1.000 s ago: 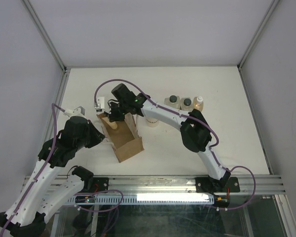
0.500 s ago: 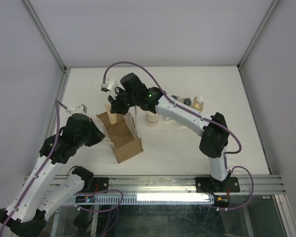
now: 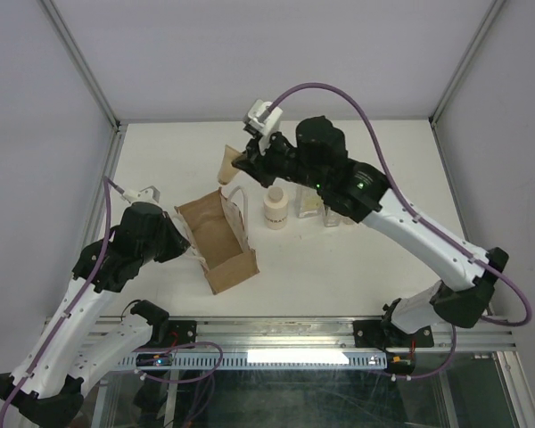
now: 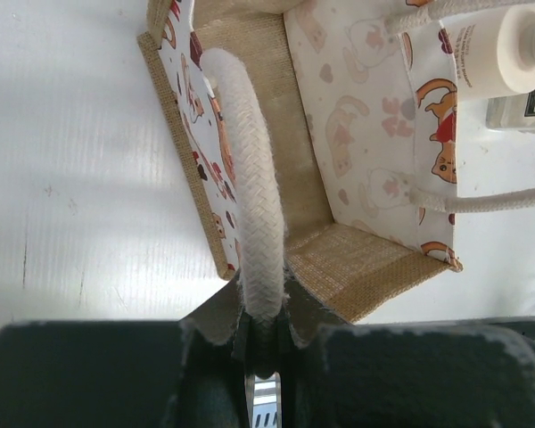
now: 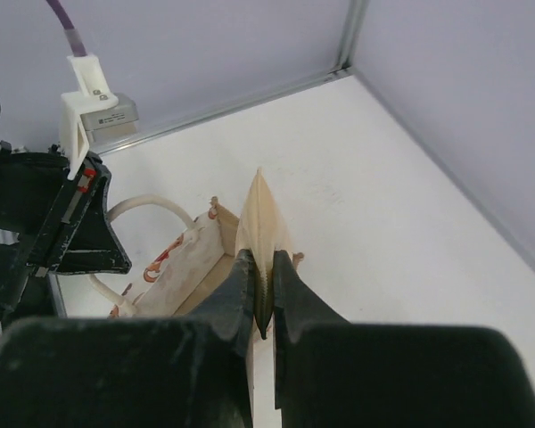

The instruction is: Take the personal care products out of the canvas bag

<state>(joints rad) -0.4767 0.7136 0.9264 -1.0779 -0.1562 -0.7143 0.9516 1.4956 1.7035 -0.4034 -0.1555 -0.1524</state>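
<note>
The brown canvas bag [image 3: 221, 239] stands open on the table, print side toward the bottles; the inside in the left wrist view [image 4: 276, 134] shows cats and hearts. My left gripper [image 3: 190, 247] is shut on the bag's near white loop handle [image 4: 250, 205]. My right gripper [image 3: 241, 163] is shut on the small beige tube [image 3: 228, 167], held in the air behind the bag; it also shows in the right wrist view [image 5: 264, 218]. The cream-white round bottle [image 3: 275, 208] stands right of the bag. Two clear square bottles [image 3: 310, 204] stand beyond it, partly under my right arm. The amber bottle is hidden.
The right arm [image 3: 401, 218] arches over the bottle row at mid-table. The enclosure's metal frame [image 3: 116, 129] and walls ring the white table. The left arm's body [image 5: 36, 214] shows beside the bag in the right wrist view.
My right gripper has risen out of the bag with the beige tube and swung back and to the right. The left gripper has kept its hold on the handle.
</note>
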